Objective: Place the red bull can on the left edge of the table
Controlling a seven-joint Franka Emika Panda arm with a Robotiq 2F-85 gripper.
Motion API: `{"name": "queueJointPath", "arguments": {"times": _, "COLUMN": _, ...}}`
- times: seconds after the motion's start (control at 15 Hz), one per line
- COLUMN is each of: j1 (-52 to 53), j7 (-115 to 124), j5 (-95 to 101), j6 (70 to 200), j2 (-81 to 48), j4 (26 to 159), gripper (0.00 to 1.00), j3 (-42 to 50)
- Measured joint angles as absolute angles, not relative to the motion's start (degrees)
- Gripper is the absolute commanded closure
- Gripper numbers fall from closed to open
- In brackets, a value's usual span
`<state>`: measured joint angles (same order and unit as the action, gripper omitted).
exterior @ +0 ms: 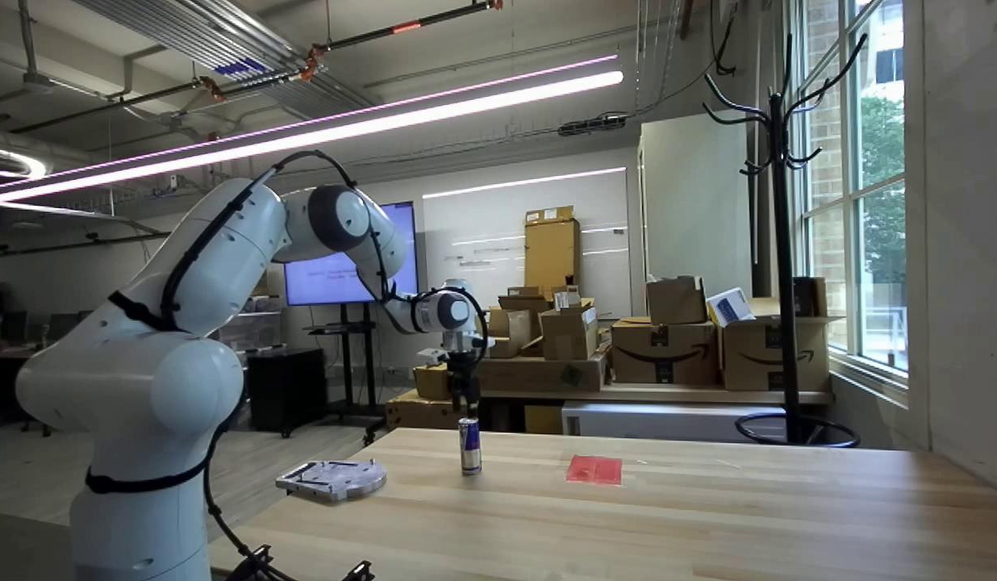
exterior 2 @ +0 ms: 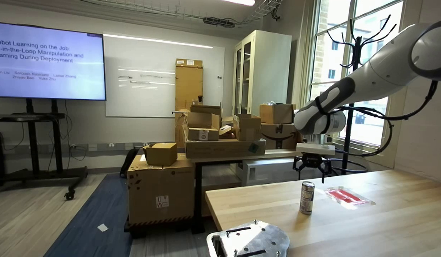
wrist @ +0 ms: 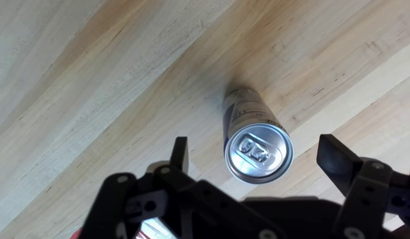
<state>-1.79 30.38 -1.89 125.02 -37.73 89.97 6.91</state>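
Silver-and-blue, the red bull can (exterior: 470, 446) stands upright on the table (exterior: 748, 516), under your gripper (exterior 2: 311, 177). Note the fingers (wrist: 337, 162): they are set wide apart, one on each side of the can in the wrist view. Around it, a flat red sheet (exterior: 594, 470) lies nearby; a metal plate (exterior: 337, 480) sits at the table's edge; cardboard boxes (exterior: 664, 352) and a coat rack (exterior: 783, 242) stand beyond.

Wrist view (close) overlooks table (wrist: 178, 99).

White arm (exterior: 224, 242), tool (exterior: 468, 407) above upright red bull can (exterior: 470, 449), wooden table (exterior: 708, 520), red sheet (exterior: 594, 470)
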Motion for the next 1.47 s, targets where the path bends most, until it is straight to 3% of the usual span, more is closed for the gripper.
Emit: {"name": "queueJointPath", "arguments": {"times": 1.47, "j1": -1.39, "j7": 28.05, "j5": -2.25, "j6": 125.02, "j2": -44.79, "j4": 83.75, "gripper": 0.00, "j3": 7.06}}
